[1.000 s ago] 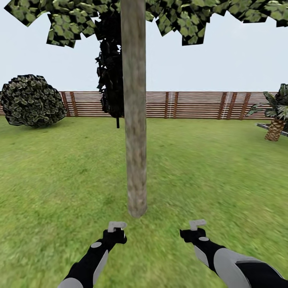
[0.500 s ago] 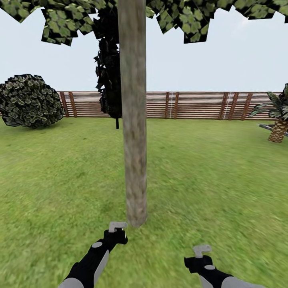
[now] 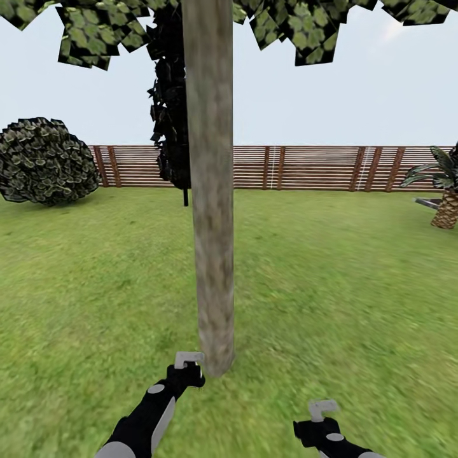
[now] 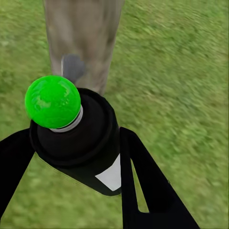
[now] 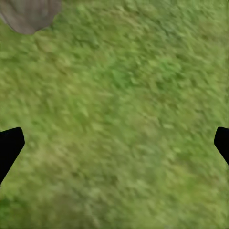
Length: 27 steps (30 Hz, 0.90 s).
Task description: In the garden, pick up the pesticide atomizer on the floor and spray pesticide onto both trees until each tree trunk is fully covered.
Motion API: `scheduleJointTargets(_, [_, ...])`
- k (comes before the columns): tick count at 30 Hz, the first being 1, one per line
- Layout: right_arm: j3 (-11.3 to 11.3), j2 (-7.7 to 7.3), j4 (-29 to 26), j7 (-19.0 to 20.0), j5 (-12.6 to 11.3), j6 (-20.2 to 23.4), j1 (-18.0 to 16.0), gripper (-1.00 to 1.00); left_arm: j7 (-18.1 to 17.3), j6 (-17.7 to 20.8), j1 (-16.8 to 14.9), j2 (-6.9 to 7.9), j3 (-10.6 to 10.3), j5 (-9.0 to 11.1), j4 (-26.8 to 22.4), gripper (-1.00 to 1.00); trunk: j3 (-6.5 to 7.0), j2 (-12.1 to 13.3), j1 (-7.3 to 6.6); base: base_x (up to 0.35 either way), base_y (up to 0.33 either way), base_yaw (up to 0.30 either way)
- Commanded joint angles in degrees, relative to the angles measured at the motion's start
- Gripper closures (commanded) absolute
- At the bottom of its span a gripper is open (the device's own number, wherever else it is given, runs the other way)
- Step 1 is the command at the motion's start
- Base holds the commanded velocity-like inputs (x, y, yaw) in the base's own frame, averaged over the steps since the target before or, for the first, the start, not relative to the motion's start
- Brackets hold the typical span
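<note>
Standing close ahead, the tree trunk [image 3: 213, 191] rises from the grass lawn [image 3: 343, 273], with open turf on both sides back to the wooden fence [image 3: 305, 166]. The left pincer [image 4: 71, 167] is clamped around the pesticide atomizer [image 4: 81, 138], a dark bottle with a white label, held just beside the trunk's base. The right pincer [image 5: 114, 143] hangs spread wide and empty over bare grass.

The tree trunk [image 3: 213, 191] stands as the one obstacle, just ahead of the left gripper [image 3: 189, 360]. Open lawn [image 3: 343, 280] lies either side, free back to the fence [image 3: 305, 166].
</note>
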Motion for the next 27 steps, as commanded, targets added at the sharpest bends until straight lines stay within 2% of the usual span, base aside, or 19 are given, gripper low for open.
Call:
scheduleJointTargets(1, [0.1, 0.0, 0.3, -0.3, 0.6, -0.4, -0.1, -1.0, -0.3, 0.3, 0.0, -0.05, 0.2, -0.3, -0.1, 1.0, -0.1, -0.1, 0.07, 0.325, 0.0, 0.0])
scheduleJointTargets(6, [0.1, -0.06, 0.2, -0.3, 0.6, -0.4, -0.1, -1.0, -0.3, 0.4, 0.0, -0.05, 0.1, -0.2, -0.4, 1.0, -0.1, -0.1, 0.07, 0.152, 0.0, 0.0])
scheduleJointTargets(8, [0.1, -0.15, 0.2, -0.3, 0.6, -0.4, -0.1, -1.0, -0.3, 1.2, 0.0, -0.12, 0.1, -0.1, -0.8, 1.0, -0.1, -0.1, 0.07, 0.04, 0.0, 0.0])
scheduleJointTargets(9, [0.1, -0.19, 0.2, -0.3, 0.6, -0.4, -0.1, -1.0, -0.3, 2.9, 0.0, -0.32, 0.0, -0.1, -1.6, 1.0, -0.1, -0.1, 0.07, 0.023, 0.0, 0.0])
scheduleJointTargets(11, [0.1, -0.22, 0.2, -0.3, 0.6, -0.4, -0.1, -1.0, -0.2, 8.1, 0.0, -0.57, 0.0, -0.1, -4.7, 1.0, -0.1, -0.1, 0.07, 0.013, 0.0, 0.0])
scheduleJointTargets(13, [0.1, -0.24, 0.2, -0.3, 0.6, -0.4, -0.1, -1.0, -0.1, 16.6, 0.0, -0.75, 0.0, -0.1, -10.6, 1.0, -0.1, -0.1, 0.07, 0.006, 0.0, 0.0])
scheduleJointTargets(14, [0.1, -0.25, 0.2, -0.3, 0.6, -0.4, -0.1, -1.0, -0.1, 18.4, 0.0, -0.79, 0.0, -0.1, -12.1, 1.0, -0.1, -0.1, 0.07, 0.004, 0.0, 0.0])
scheduleJointTargets(16, [0.2, -0.25, 0.2, -0.3, 0.6, -0.4, -0.1, -1.0, 0.0, 23.1, -0.1, -0.89, 0.0, -0.1, -18.2, 1.0, -0.1, -0.1, 0.07, 0.002, 0.0, 0.0])
scheduleJointTargets(17, [0.2, -0.25, 0.2, -0.3, 0.6, -0.4, -0.1, -1.0, 0.1, 23.9, -0.1, -0.93, 0.0, -0.2, -19.5, 1.0, -0.1, -0.1, 0.07, 0.001, 0.0, 0.0])
scheduleJointTargets(18, [0.2, -0.26, 0.2, -0.3, 0.6, -0.4, -0.1, -1.0, 0.1, 27.0, -0.8, -1.02, 0.0, -0.2, -22.2, 1.0, -0.1, -0.1, 0.07, 0.0, 0.0, 0.0])
scheduleJointTargets(20, [0.2, -0.25, 0.2, -0.3, 0.6, -0.4, -0.1, -1.0, 0.1, 31.7, -3.4, -1.02, 0.0, -0.3, -23.9, 1.0, -0.1, -0.1, 0.07, 0.0, 0.0, 0.0])
scheduleJointTargets(23, [0.2, -0.22, 0.2, -0.3, 0.6, -0.3, -0.1, -1.0, 0.0, 34.5, -6.6, -1.02, 0.0, -0.3, -24.6, 1.0, -0.1, -0.1, 0.07, 0.0, 0.0, 0.0])
scheduleJointTargets(24, [0.2, -0.2, 0.2, -0.3, 0.6, -0.3, -0.1, -1.0, -0.1, 36.9, -9.9, -1.02, 0.0, -0.2, -24.7, 1.0, -0.1, -0.1, 0.07, 0.0, 0.0, 0.0])
scheduleJointTargets(27, [0.2, -0.2, 0.2, -0.3, 0.6, -0.4, -0.1, -1.0, 0.0, 44.5, -13.0, -0.99, 0.1, 0.0, -25.9, 1.0, -0.1, -0.1, 0.07, 0.0, 0.0, 0.0])
